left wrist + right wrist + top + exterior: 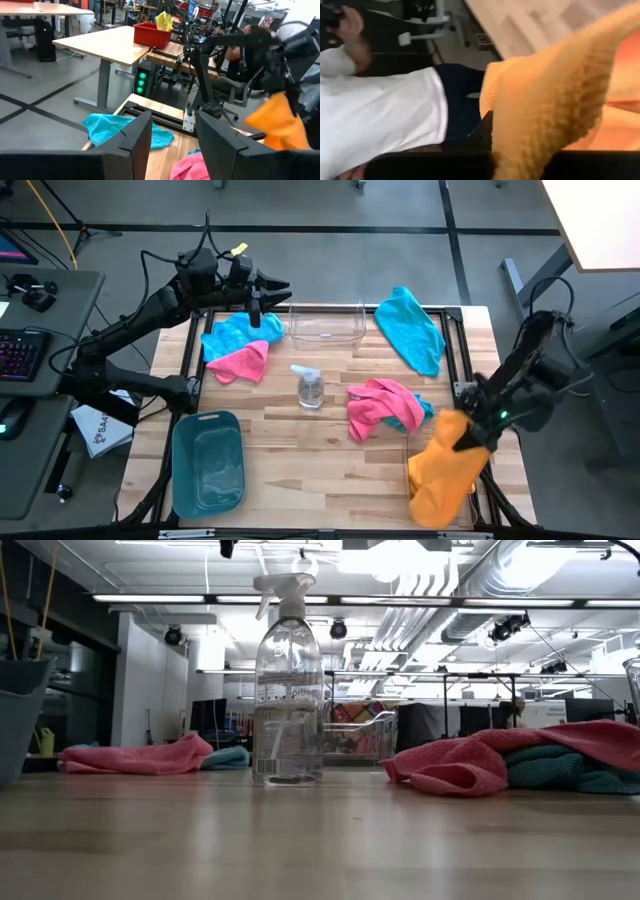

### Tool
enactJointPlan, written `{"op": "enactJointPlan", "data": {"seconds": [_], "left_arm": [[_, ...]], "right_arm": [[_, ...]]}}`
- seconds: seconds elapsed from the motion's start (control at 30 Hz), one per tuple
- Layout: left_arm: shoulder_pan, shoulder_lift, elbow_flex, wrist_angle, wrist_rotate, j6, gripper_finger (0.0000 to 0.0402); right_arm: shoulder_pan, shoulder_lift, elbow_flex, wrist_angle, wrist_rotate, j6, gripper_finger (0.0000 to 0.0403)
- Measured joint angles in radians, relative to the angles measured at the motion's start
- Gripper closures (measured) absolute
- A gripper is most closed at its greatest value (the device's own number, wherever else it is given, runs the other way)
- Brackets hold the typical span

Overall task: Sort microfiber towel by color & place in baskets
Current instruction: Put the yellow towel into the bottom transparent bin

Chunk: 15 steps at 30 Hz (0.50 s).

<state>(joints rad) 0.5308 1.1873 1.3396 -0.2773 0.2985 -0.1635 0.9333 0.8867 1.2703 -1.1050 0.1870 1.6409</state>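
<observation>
1. Right gripper (468,432), at the lower right of the overhead frame, is clenched on an orange towel (445,468); the cloth hangs in a crumpled fold over a clear basket (412,442) at the table's right edge.
2. Close up, the orange towel (555,95) shows a nubby, looped weave.
3. Left gripper (262,292) hovers at the upper left with its fingers (134,134) spread apart and nothing between them, above a teal towel (232,333) and a pink towel (240,362) that lie touching.
4. Another teal towel (412,328) lies loosely crumpled at the upper right.
5. Right of centre, a rumpled pink towel (380,406) sits bunched over a third teal cloth (422,408).
6. A second clear basket (327,325) stands at upper centre; the opaque teal basket (207,461) stands at lower left.
7. A spray bottle (309,387) stands upright mid-table.
8. A person's white sleeve (375,120) shows in the right wrist view.
</observation>
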Motion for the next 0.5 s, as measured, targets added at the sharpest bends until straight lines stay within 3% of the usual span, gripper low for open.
{"op": "enactJointPlan", "data": {"seconds": [0.13,0.27,0.37,0.5], "left_arm": [[0.0,0.0,0.0,0.0,0.0,-0.001,0.0259],[0.0,0.0,0.0,-0.018,0.0,-0.019,0.0259],[-0.002,0.0,0.0,-0.038,0.0,-0.019,0.0259],[-0.002,0.0,0.0,-0.041,0.0,-0.035,0.0259]], "right_arm": [[0.0,0.017,0.141,-0.225,0.111,-0.024,0.0403],[-0.004,0.043,0.192,-0.266,0.213,-0.127,0.0403],[-0.004,0.071,0.169,-0.252,0.185,-0.175,0.0403],[-0.003,0.114,0.097,-0.14,0.074,-0.176,0.0403]]}}
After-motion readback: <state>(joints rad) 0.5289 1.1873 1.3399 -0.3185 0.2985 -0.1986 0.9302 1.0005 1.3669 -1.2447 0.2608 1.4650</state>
